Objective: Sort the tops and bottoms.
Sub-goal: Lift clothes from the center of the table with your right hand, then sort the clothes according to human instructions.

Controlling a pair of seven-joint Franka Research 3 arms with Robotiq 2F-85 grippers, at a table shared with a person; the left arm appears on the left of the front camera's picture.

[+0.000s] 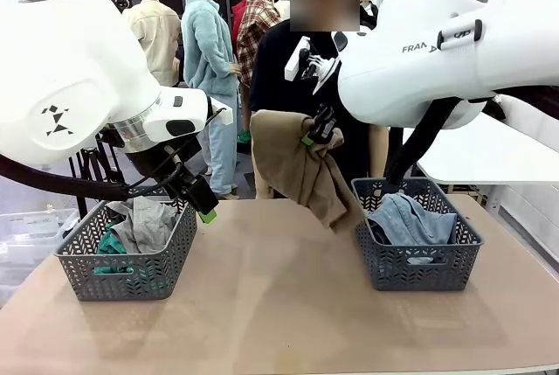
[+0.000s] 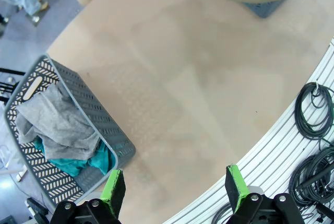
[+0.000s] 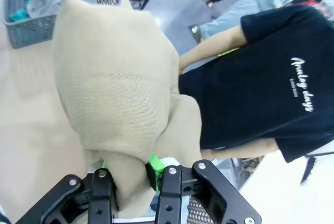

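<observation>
- the right end effector (image 1: 320, 130) is clamped on a tan-beige top (image 1: 297, 165), holding it in the air above the worktop (image 1: 279, 296) between the two baskets; the cloth hangs in loose folds below the grip, its lowest corner near the right basket (image 1: 417, 257) but not in it, so it can travel clear of the surface.
- in the right wrist view the same tan-beige top (image 3: 117, 93) drapes away from the green pads (image 3: 153, 162), pinched at a bunched edge; behind it stands a person in a black printed t-shirt (image 3: 261, 78).
- the left end effector (image 1: 196, 196) hangs with its jaws spread wide and nothing between them, just above the inner rim of the left basket (image 1: 131, 257); in the left wrist view its fingers (image 2: 114, 192) frame bare worktop beside that basket.
- the left basket holds a heather grey top (image 2: 57, 122) lying over a teal-green top (image 2: 78, 164), which marks it as the tops bin.
- the right basket holds the light blue denim bottoms (image 1: 409, 219), folded and heaped above its rim.
- judged from this split, the held top belongs in the left basket, well apart from where it now hangs.
</observation>
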